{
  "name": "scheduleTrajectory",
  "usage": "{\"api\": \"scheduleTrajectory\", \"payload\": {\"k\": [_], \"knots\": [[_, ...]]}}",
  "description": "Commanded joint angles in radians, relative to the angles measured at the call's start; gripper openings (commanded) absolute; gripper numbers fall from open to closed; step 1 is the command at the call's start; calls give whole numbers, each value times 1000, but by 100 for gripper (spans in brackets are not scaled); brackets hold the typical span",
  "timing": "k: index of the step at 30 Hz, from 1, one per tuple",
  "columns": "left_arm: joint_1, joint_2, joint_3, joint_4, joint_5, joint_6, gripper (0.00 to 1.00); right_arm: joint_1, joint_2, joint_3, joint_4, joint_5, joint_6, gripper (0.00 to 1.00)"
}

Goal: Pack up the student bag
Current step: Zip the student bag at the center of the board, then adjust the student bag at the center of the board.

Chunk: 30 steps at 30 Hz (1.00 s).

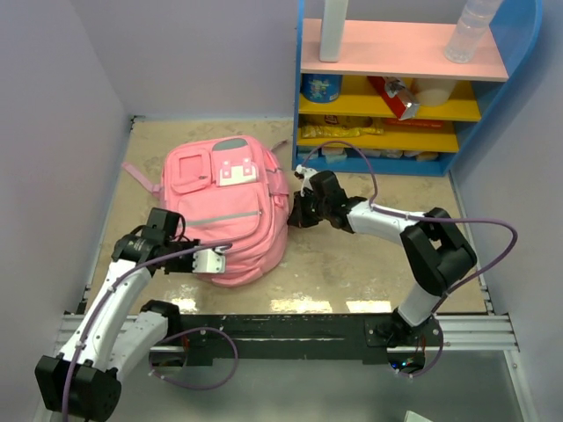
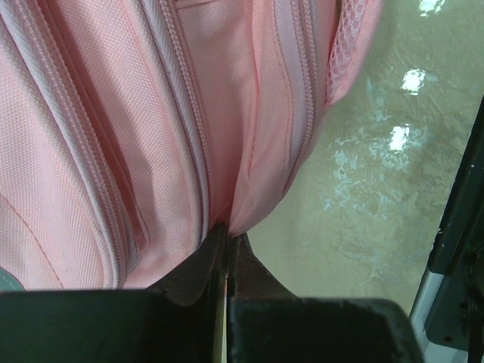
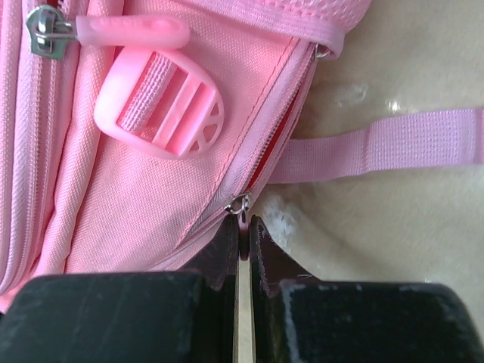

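Note:
The student bag (image 1: 230,211), a large pink fabric backpack with a grey-and-white front patch (image 1: 237,170), lies flat on the table. My left gripper (image 1: 225,252) is at its near edge, shut on a fold of the bag's pink fabric (image 2: 240,215) beside a zipper seam. My right gripper (image 1: 293,215) is at the bag's right side, shut on a zipper pull (image 3: 242,219) hanging from a metal slider (image 3: 240,203). That zipper stands partly open above the slider, with red showing inside. A pink buckle (image 3: 162,113) and a pink strap (image 3: 393,147) lie close by.
A blue shelf unit (image 1: 413,83) with yellow and pink boards stands at the back right, holding bottles and packets. Grey walls close in the left and right. A metal rail (image 1: 290,330) runs along the near edge.

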Motion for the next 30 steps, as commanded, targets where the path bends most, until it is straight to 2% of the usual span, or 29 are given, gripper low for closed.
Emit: {"api": "scheduleTrajectory", "payload": {"k": [1,4,10,14,15,17,20,21,23,24,25,26,27,28,30], "knots": [[62,57,93,-78,-46,32,0,-15,34,88,50,81,-50,0],[78,94,132,-98,-10,29,0,-18,42,96,80,145,-53,0],[81,106,119,-110,-32,33,0,-32,109,204,80,193,-56,1],[82,134,144,-115,25,10,0,-31,128,257,73,218,-34,11],[81,151,161,-144,72,12,0,-32,129,264,72,213,-31,16],[78,235,194,-176,132,24,0,-32,137,309,43,212,-21,20],[35,341,295,-195,221,-14,0,-34,152,365,-3,222,-4,37],[-37,353,334,-181,226,-25,0,-34,166,381,-41,226,-1,48],[-135,376,365,-133,215,-94,1,-35,186,448,-100,242,-1,61],[-219,408,406,-100,229,-115,3,-32,189,462,-141,242,-2,71],[-255,433,435,-86,243,-156,6,-35,179,468,-152,267,-4,76],[-286,462,466,-78,256,-178,16,-35,163,456,-155,276,-4,84],[-327,496,537,-63,275,-204,20,-35,139,441,-152,290,-2,96],[-338,561,579,-63,290,-238,20,-38,98,429,-154,299,-1,99],[-344,643,694,-52,345,-263,22,-40,50,392,-166,304,-1,99]]}}
